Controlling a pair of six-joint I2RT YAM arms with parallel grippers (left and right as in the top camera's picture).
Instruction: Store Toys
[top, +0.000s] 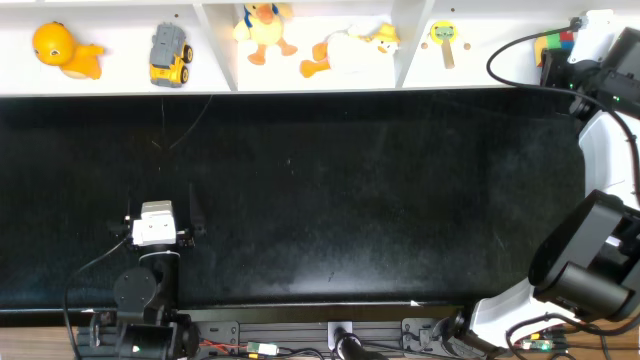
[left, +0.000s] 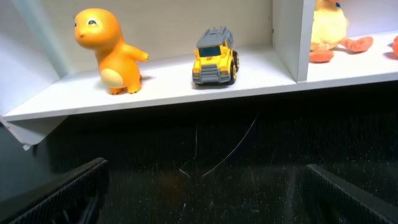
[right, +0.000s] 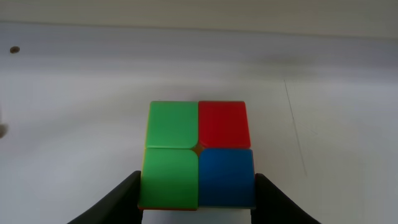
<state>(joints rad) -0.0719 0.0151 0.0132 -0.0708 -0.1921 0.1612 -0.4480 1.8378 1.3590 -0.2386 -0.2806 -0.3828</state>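
Right claw (right: 196, 190) clenched on colour cube (right: 198, 152), inside far-right shelf (right: 323, 87) compartment. Left claw (left: 199, 193) released, spread wide, over counter (top: 350, 190) near left, facing orange figure (left: 109, 50), yellow truck (left: 214, 56).

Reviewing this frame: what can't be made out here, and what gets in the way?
Cube: right wrist view gives one face; that face hides whether it touches the shelf while in the right hand.
Same cube, top view: mostly hidden behind the right arm.
Duck plush: left wrist view's top edge cuts off its head.
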